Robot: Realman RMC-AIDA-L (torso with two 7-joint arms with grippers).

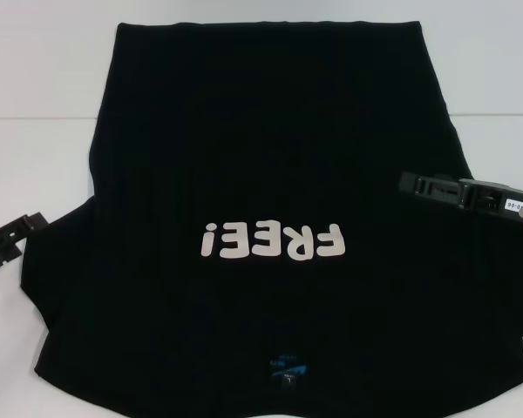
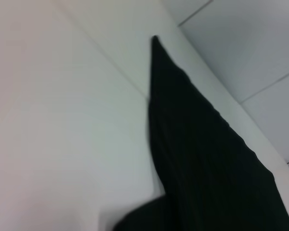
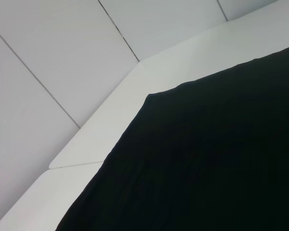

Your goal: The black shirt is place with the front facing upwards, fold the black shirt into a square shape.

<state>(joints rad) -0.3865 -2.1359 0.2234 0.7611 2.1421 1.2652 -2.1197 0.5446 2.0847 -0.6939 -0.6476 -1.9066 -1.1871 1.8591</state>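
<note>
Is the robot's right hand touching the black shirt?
Cannot tell. In the head view the right gripper overlaps the black shirt at its edge, but seen from above it could be resting on the cloth or hovering over it. The right wrist view shows no fingers.

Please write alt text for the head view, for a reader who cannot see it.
A black shirt lies spread on a white table, its white "FREE!" lettering upside down to the camera and a small blue neck label at the near edge. The left gripper sits by its left edge, the right gripper over its right side.
</note>
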